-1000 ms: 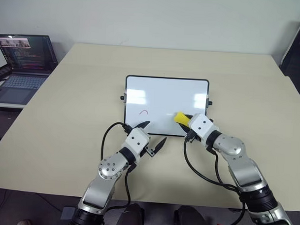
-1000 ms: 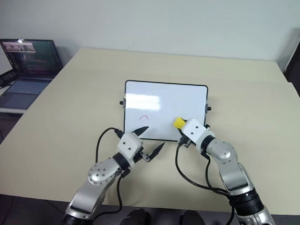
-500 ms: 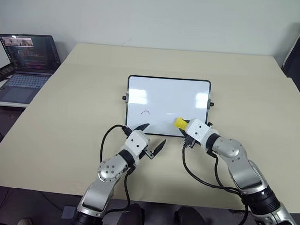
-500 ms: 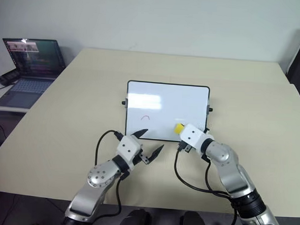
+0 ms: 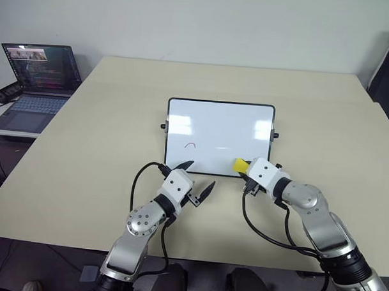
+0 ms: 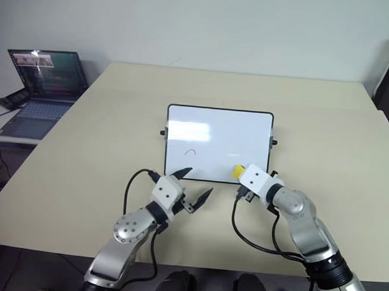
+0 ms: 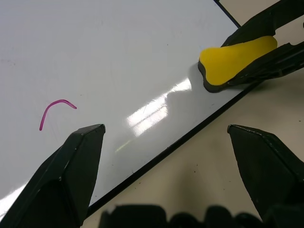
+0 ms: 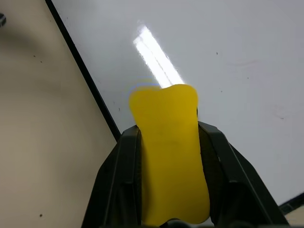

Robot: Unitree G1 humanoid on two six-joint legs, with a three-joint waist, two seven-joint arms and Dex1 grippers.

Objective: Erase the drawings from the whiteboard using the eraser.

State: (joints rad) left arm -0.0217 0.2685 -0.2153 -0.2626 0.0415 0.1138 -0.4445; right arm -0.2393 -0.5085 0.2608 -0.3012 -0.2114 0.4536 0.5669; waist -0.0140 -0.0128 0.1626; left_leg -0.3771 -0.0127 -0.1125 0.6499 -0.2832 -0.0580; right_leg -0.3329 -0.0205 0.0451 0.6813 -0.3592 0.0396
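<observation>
I see the whiteboard [image 5: 220,139] lying flat in the middle of the frame on the beige table [image 5: 86,135], its black frame running along the near edge just above both grippers. My right gripper [image 5: 248,175] sits at the lower right corner of the board, jaws pinched on the yellow eraser [image 5: 240,165], which pokes out from between the fingers and rests on the white surface close to the bottom edge. In the right wrist view the eraser [image 8: 170,152] is clamped between the two black fingers [image 8: 121,180], its tip over the board near the black border. One drawing [image 5: 190,145], a small reddish-purple arc, sits in the lower left part of the board, well apart from the eraser. My left gripper [image 5: 196,177] hangs just below the board's near left edge with its jaws spread wide and nothing between them. A laptop [image 5: 34,82] stands open at the upper left of the frame, off the table.
</observation>
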